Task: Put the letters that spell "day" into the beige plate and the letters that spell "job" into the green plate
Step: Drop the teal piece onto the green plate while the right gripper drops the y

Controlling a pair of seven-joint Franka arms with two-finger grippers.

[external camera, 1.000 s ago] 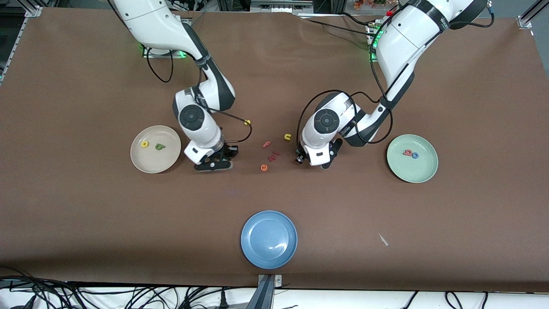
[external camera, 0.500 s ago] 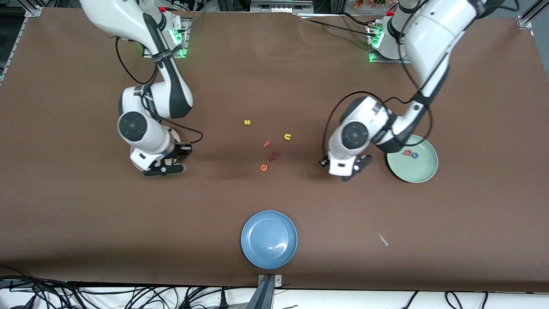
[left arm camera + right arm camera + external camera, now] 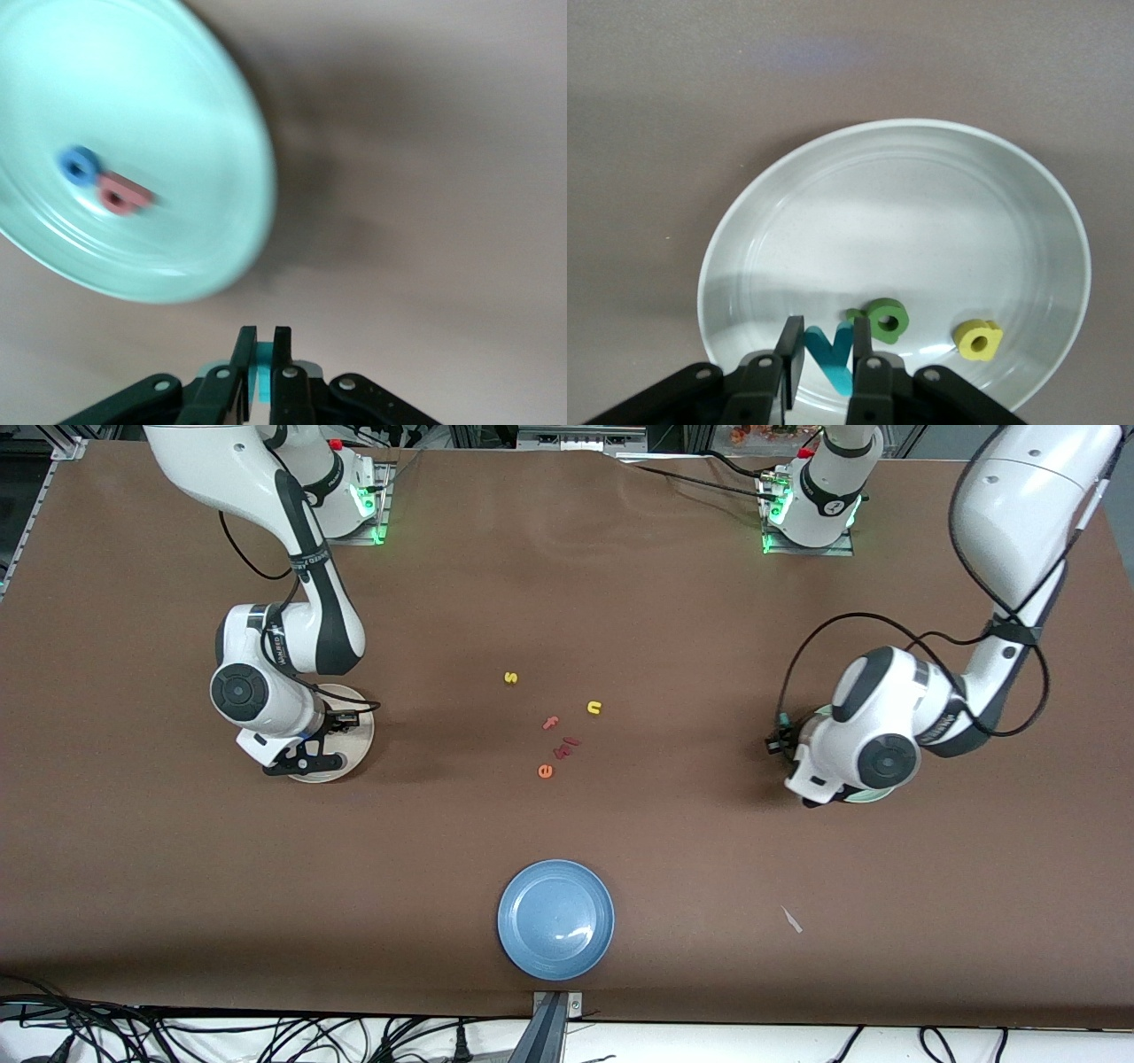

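Observation:
My right gripper (image 3: 827, 324) is shut on the teal "y" (image 3: 833, 356) and hangs over the beige plate (image 3: 921, 129). The green "d" (image 3: 884, 320) and the yellow "a" (image 3: 979, 340) lie in that plate. In the front view my right gripper (image 3: 306, 762) covers much of the beige plate (image 3: 356, 735). My left gripper (image 3: 264, 333) is shut on the thin teal "j" (image 3: 263, 370), over the table just beside the rim of the green plate (image 3: 186, 80). The blue "o" (image 3: 80, 166) and the pink-red "b" (image 3: 124, 195) lie in it. The left hand hides most of the green plate (image 3: 873, 795) in the front view.
Loose letters lie mid-table: a yellow "s" (image 3: 510, 677), a yellow "u" (image 3: 594, 708), a pink "f" (image 3: 551, 723), an orange "e" (image 3: 545, 771) and dark red bits (image 3: 567, 746). A blue plate (image 3: 555, 919) sits nearest the front camera, with a white scrap (image 3: 791, 919) beside it.
Both arms have swung away from the loose letters in the middle, the right one to the beige plate and the left one to the green plate.

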